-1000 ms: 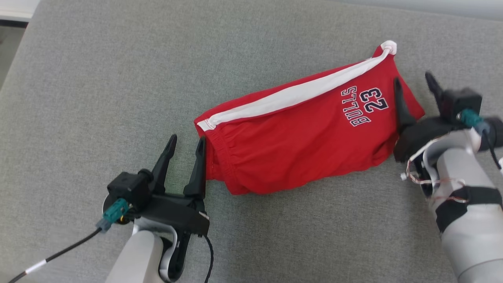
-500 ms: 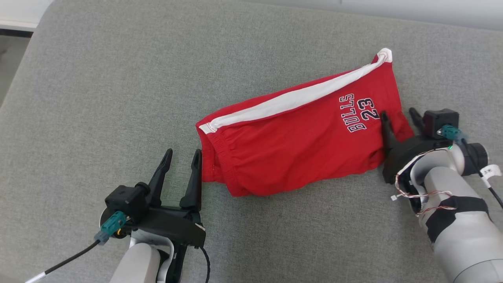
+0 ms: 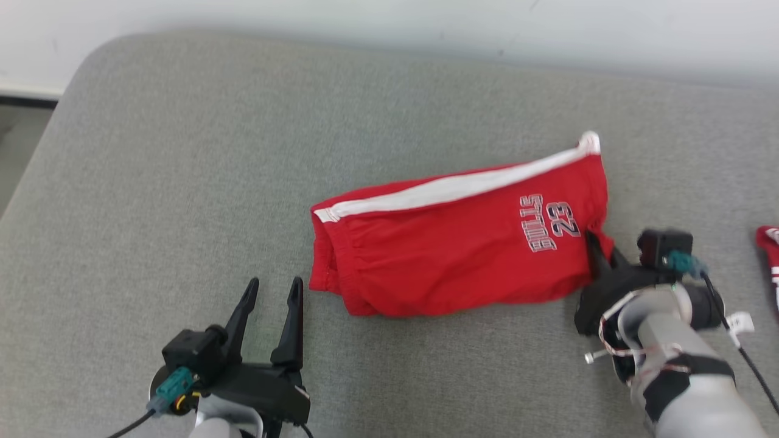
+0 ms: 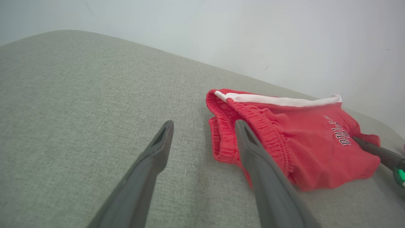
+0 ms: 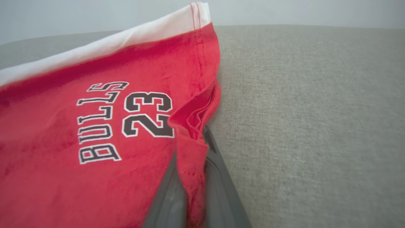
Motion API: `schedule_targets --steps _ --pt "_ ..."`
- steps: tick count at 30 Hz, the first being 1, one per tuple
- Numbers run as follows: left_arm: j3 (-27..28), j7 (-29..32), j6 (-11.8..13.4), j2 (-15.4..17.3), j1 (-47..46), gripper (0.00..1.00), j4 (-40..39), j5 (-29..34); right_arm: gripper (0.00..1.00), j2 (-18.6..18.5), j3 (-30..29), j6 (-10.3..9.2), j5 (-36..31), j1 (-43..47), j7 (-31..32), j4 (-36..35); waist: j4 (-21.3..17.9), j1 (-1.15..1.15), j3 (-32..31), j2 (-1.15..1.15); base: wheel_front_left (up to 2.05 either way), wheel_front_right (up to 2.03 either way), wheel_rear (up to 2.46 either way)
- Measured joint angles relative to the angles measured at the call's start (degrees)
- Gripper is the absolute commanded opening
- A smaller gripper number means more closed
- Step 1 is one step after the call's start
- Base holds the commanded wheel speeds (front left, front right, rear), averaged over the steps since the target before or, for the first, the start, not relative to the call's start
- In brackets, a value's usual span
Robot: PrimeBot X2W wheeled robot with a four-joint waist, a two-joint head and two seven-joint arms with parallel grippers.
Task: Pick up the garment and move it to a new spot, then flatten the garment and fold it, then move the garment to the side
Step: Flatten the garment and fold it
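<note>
The garment point(image 3: 456, 249) is a pair of red shorts with a white side stripe and "BULLS 23" print, lying folded on the grey cushion point(image 3: 182, 152). My right gripper point(image 3: 599, 249) is shut on the garment's right hem. In the right wrist view a red fold point(image 5: 190, 120) is pinched between the fingers of this gripper point(image 5: 193, 142). My left gripper point(image 3: 274, 282) stands open just left of the elastic waistband, apart from it. The left wrist view has that gripper point(image 4: 205, 123) with nothing in it, the waistband point(image 4: 253, 117) just beyond its right finger.
A second red and white piece of cloth point(image 3: 768, 243) lies at the right edge of the cushion. A white wall point(image 3: 389, 24) runs behind the cushion's far edge. The cushion's left edge drops to the floor point(image 3: 12, 140).
The head camera has tilted, so the whole picture has shifted down. My right gripper moved onto the garment's right hem and shut on it. My left gripper stays open, now slightly short of the waistband.
</note>
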Motion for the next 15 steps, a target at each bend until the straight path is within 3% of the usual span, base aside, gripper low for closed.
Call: schedule_targets --steps 15 --pt "0.56 0.00 0.00 0.00 5.78 1.00 -0.32 0.87 0.00 0.27 -5.54 0.00 1.43 13.29 -0.01 -11.72 -4.22 0.00 -5.95 0.00 0.00 0.00 0.00"
